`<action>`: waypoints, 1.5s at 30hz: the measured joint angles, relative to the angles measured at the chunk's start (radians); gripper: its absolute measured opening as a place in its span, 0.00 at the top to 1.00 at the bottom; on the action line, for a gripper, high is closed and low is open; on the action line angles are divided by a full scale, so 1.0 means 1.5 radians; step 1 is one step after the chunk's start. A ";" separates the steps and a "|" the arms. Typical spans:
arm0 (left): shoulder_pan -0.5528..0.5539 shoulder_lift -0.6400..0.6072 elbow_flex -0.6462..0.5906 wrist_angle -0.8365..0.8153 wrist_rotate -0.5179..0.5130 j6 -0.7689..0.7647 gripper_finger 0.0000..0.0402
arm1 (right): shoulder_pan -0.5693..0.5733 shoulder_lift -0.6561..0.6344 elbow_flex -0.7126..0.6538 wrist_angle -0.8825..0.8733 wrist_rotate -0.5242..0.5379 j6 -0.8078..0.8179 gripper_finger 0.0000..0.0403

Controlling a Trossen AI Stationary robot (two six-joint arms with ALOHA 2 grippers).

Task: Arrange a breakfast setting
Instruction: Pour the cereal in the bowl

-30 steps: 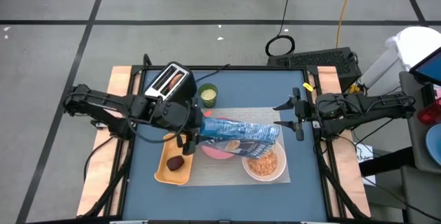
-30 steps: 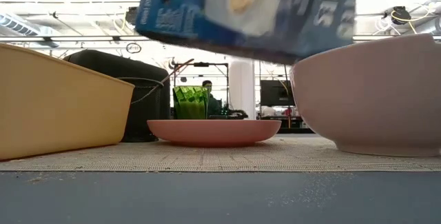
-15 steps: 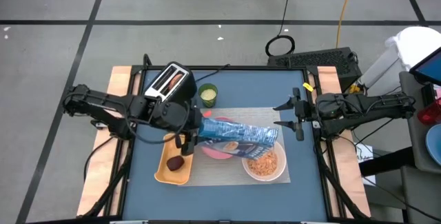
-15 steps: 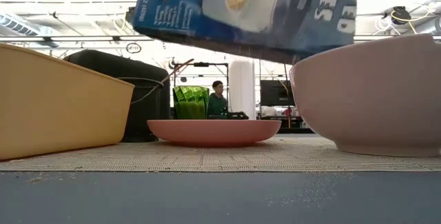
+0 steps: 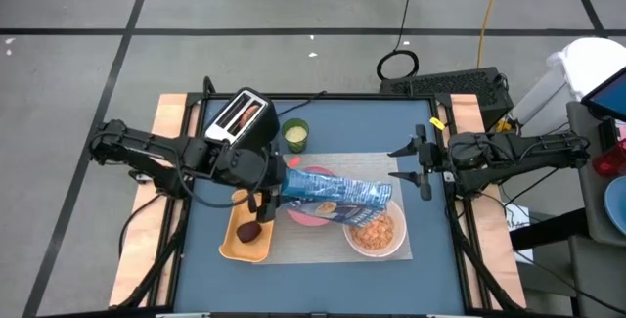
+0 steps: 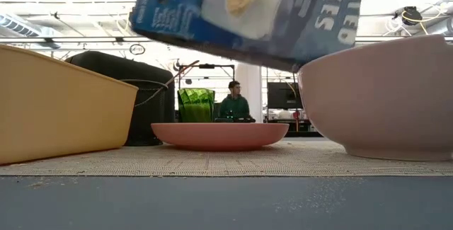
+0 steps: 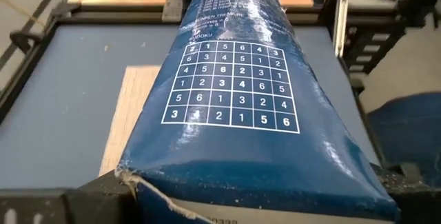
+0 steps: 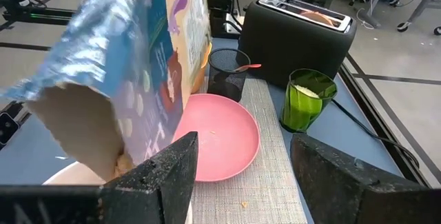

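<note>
Left hand (image 5: pixel 266 199) clamped on blue cereal box (image 5: pixel 337 193), box tipped over white bowl (image 5: pixel 375 233), hiding part of pink plate (image 5: pixel 305 212); right hand (image 5: pixel 415 172) fingers apart, waiting at bench edge; spoon hard to make out.

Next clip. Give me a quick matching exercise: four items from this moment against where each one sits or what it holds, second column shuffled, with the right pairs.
Things:
1. cereal box
2. bowl
3. green cup
4. dark-red fruit

Places or states:
A. on the yellow tray
B. holds tan cereal
C. held by the left gripper above the pink plate
D. beside the toaster

Pairs: 1-C, 2-B, 3-D, 4-A
</note>
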 joint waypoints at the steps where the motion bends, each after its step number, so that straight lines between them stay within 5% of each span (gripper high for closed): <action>1: 0.001 0.000 0.000 0.002 -0.007 -0.012 0.34 | 0.000 0.000 0.000 0.000 0.000 0.000 0.45; 45: -0.001 -0.007 0.000 0.051 -0.010 -0.009 0.34 | 0.000 -0.005 0.000 0.000 0.000 -0.002 0.45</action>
